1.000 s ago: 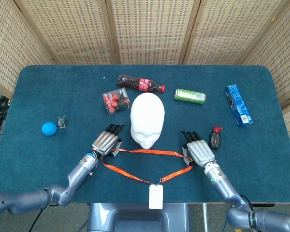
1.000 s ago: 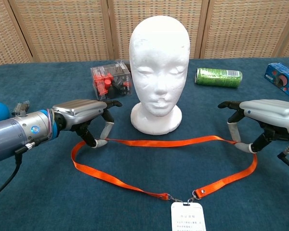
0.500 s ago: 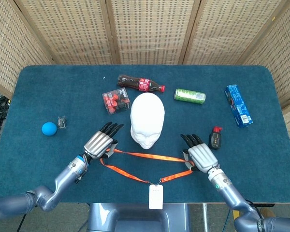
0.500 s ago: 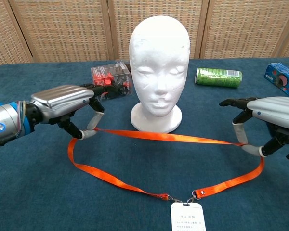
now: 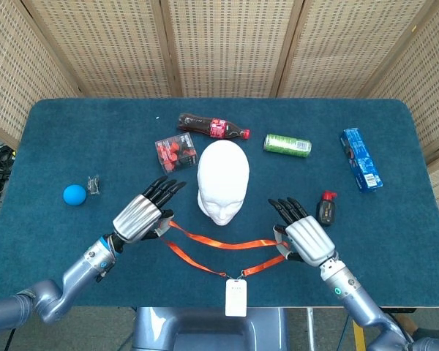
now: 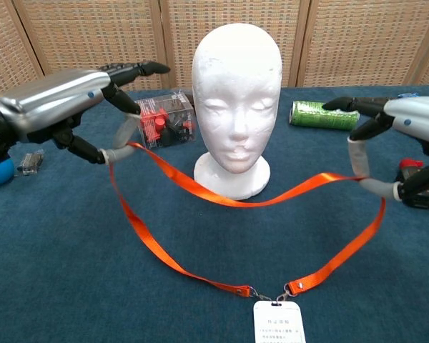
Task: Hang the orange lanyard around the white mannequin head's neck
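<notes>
The white mannequin head (image 6: pixel 237 86) stands upright mid-table, also seen from above as the mannequin head (image 5: pixel 223 180). The orange lanyard (image 6: pixel 222 196) hangs in front of it as a loop, sagging in the middle below the chin, its white badge (image 6: pixel 277 323) lying at the table's front edge. My left hand (image 6: pixel 71 107) pinches the lanyard's left side, raised to about chin height. My right hand (image 6: pixel 397 143) pinches the right side, equally raised. From above, the left hand (image 5: pixel 140 214) and right hand (image 5: pixel 304 238) flank the head, with the lanyard (image 5: pixel 221 245) between them.
Behind the head lie a clear box of red pieces (image 6: pixel 162 119), a cola bottle (image 5: pixel 212 127) and a green can (image 6: pixel 324 114). A blue box (image 5: pixel 361 159) lies far right, a small red-and-black object (image 5: pixel 326 208) near my right hand, a blue ball (image 5: pixel 74 194) at the left.
Both hands have lifted off the table and moved apart, raising the lanyard's two sides; its front strap now sags in a V before the head's base. The badge stays on the table.
</notes>
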